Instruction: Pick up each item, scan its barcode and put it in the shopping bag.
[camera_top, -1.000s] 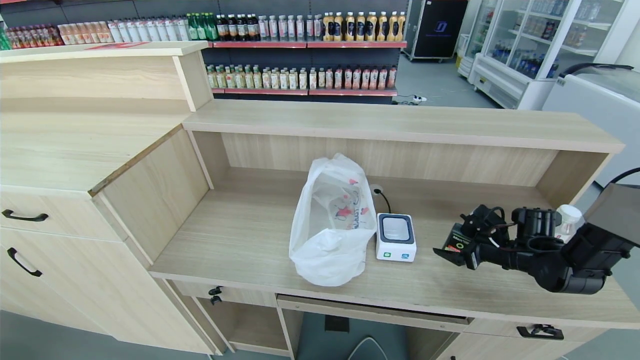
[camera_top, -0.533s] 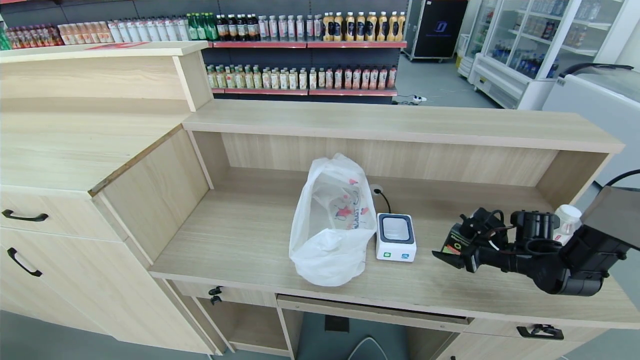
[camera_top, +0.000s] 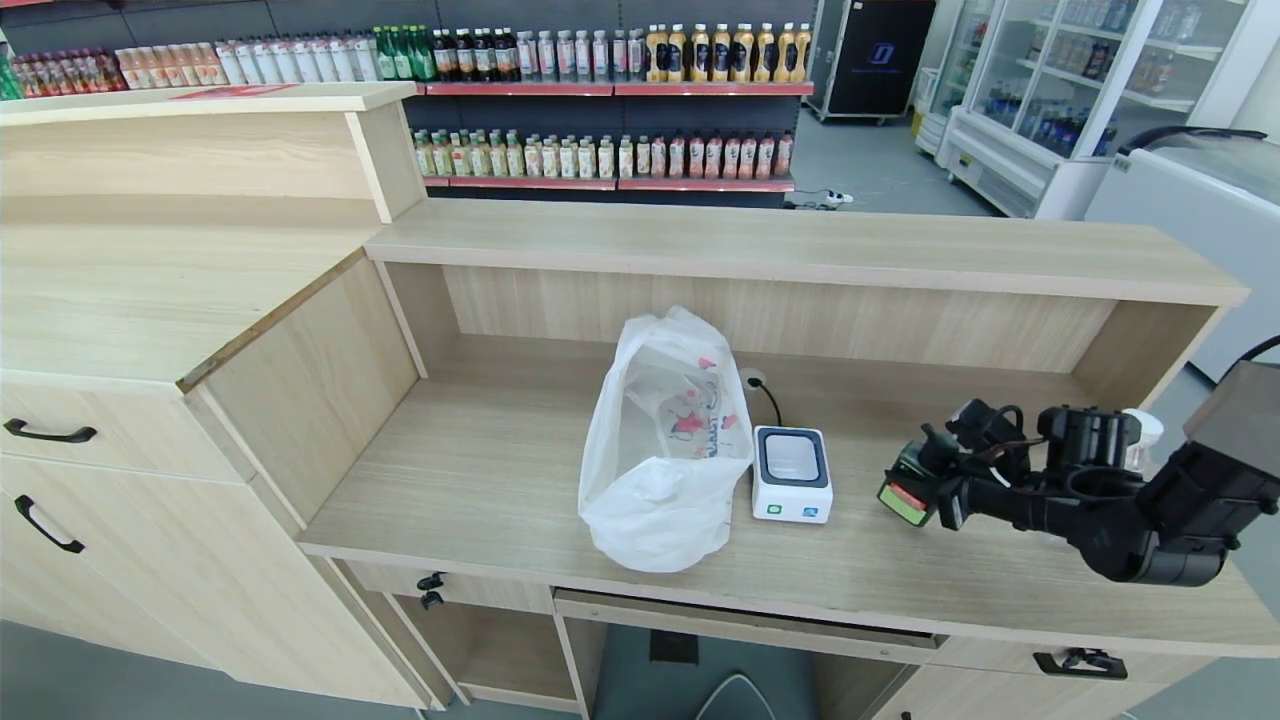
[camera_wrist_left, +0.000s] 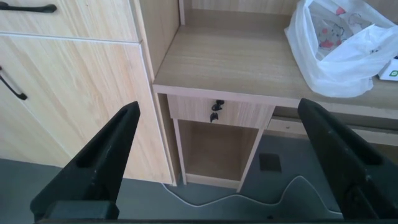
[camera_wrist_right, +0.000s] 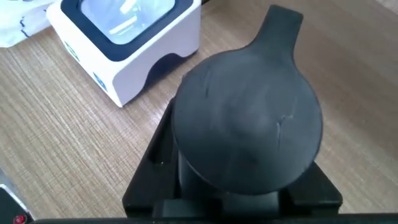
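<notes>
Right claw (camera_top: 925, 485) has rolled since a sec ago: the small pack (camera_top: 903, 497) used to show a dark face w/ a green ring, now it shows a green and red edge. The arm is still about as far from the scanner. The claw is clamped on the pack, held just above the worktop (camera_top: 480, 470), to the right of the barcode scanner (camera_top: 791, 472) and not touching it.

Handling guess: the pack looks small, light and fairly stiff, prob a glossy wrapper, so it could slip if the grip is loose. Best hold is across the narrow sides, leaving the printed faces open for the scan. Can't tell which face has the barcode.

Surroundings, big to small:
- worktop is boxed in by a raised back ledge and side walls, so not much room to swing.
- shopping bag (camera_top: 660, 450) is thin white plastic, floppy, slumped right beside the scanner on its left. Its mouth is half collapsed, so dropping stuff in could snag imo.
- scanner sits between pack and bag, window up, so it's in the direct path. Its cable (camera_top: 770, 400) runs to the back.
- white bottle (camera_top: 1143, 432) stands behind the right arm near the side wall, partly hidden.

Left claw (camera_wrist_left: 217, 106) hangs spread wide and empty, out front of the worktop edge.
</notes>
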